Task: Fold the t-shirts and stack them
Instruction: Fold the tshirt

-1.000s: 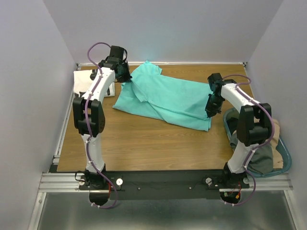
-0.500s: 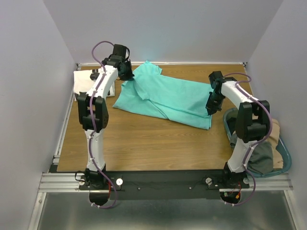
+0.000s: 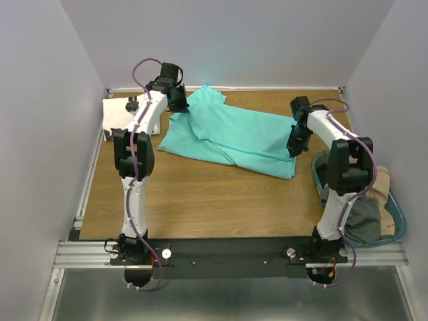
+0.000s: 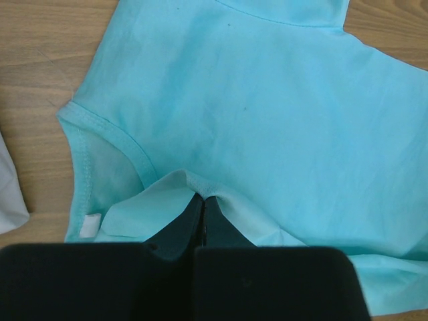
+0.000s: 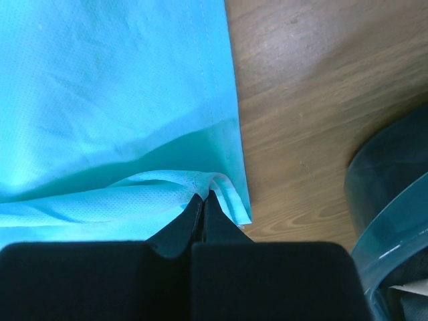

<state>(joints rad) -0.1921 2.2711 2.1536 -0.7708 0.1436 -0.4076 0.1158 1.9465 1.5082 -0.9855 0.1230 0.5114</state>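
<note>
**Folding step, turquoise shirt.** The turquoise t-shirt [image 3: 234, 137] lies across the far half of the counter [image 3: 200, 200], partly doubled over itself. The left pincer [image 4: 202, 197] is clenched on a pinch of cloth beside the neck opening. The right pincer [image 5: 202, 195] is clenched on the hem corner near the counter's right edge, so both ends of one long side are held. The next move, as judged, is to open both pincers and let go of the cloth, leaving the shirt where it lies. Open room lies toward the near edge. There are two tight spots: the white t-shirt [image 3: 119, 114] at the far-left corner, just beside the left arm, and the basket [image 3: 402, 224] off the right edge.
</note>
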